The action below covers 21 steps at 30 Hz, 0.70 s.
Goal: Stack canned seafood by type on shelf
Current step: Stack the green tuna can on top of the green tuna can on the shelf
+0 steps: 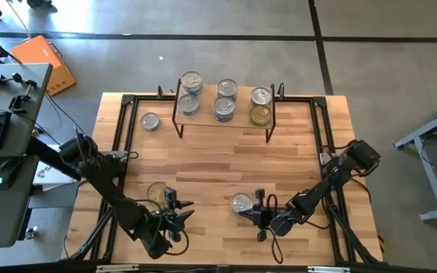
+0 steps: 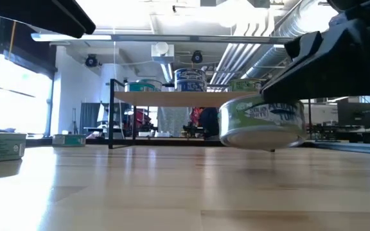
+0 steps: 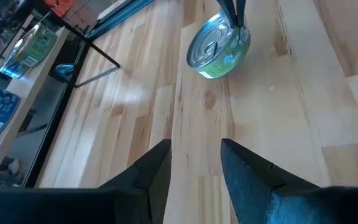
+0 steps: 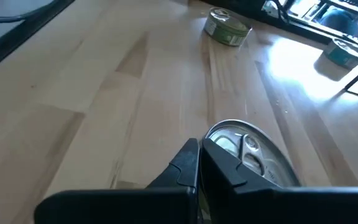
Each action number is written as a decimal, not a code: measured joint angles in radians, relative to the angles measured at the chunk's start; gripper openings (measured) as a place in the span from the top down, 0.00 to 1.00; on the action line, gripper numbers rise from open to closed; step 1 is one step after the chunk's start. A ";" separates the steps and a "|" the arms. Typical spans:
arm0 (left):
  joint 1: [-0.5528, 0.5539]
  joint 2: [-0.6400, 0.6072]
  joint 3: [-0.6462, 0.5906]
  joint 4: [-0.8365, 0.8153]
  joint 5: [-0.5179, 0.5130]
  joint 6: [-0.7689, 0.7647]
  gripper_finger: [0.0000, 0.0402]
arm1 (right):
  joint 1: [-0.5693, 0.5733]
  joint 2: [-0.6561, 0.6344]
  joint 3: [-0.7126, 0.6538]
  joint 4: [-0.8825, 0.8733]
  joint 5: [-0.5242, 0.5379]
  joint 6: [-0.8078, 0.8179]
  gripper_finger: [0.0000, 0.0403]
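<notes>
The silver-topped round tin with green label [image 1: 240, 202] is lifted just above the wooden tabletop [image 1: 226, 167], its rim pinched by the closed right gripper [image 1: 260, 208]. The left gripper [image 1: 179, 214] hovers nearby, fingers apart, empty.

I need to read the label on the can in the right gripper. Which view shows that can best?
The low view: the can fills the foreground side-on, green label facing the camera, lifted just off the table under the right gripper. The high and left wrist views show mainly its silver top; the right wrist view shows only part of the lid behind the fingers.
</notes>
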<state>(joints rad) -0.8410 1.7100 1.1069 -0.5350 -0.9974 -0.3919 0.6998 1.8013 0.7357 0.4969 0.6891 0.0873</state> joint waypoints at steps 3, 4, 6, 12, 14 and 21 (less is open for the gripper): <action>0.000 0.002 0.000 0.003 -0.001 -0.001 0.68 | -0.002 0.000 0.000 0.021 0.003 -0.017 1.00; 0.000 0.002 0.000 0.004 -0.002 -0.001 0.68 | -0.004 -0.001 0.000 0.030 0.004 -0.020 1.00; 0.002 0.002 0.000 0.004 -0.002 0.000 0.67 | -0.006 -0.001 0.000 0.040 0.008 -0.035 1.00; 0.010 0.002 0.000 0.004 -0.013 0.000 0.67 | -0.006 -0.015 0.002 0.113 0.042 -0.150 1.00; 0.012 0.002 0.000 0.005 -0.014 0.000 0.67 | -0.007 -0.042 0.002 0.112 0.043 -0.183 1.00; 0.016 0.002 0.000 0.005 -0.014 -0.001 0.67 | -0.036 -0.234 0.002 0.073 0.044 -0.350 1.00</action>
<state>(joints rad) -0.8249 1.7119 1.1069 -0.5301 -1.0109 -0.3927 0.6643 1.5676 0.7380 0.5700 0.7334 -0.2623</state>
